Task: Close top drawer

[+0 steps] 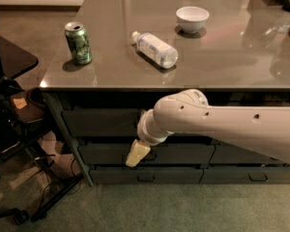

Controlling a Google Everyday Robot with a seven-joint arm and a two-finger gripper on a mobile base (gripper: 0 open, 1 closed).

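The gripper (137,153) hangs just below the top drawer (100,123) — wide or narrow, I cannot tell. The drawer slides in easily — push its middle.

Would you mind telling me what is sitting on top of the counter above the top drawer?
A green can, a plastic bottle lying on its side and a white bowl. The arm covers much of the top drawer; the end effector hangs below its front.
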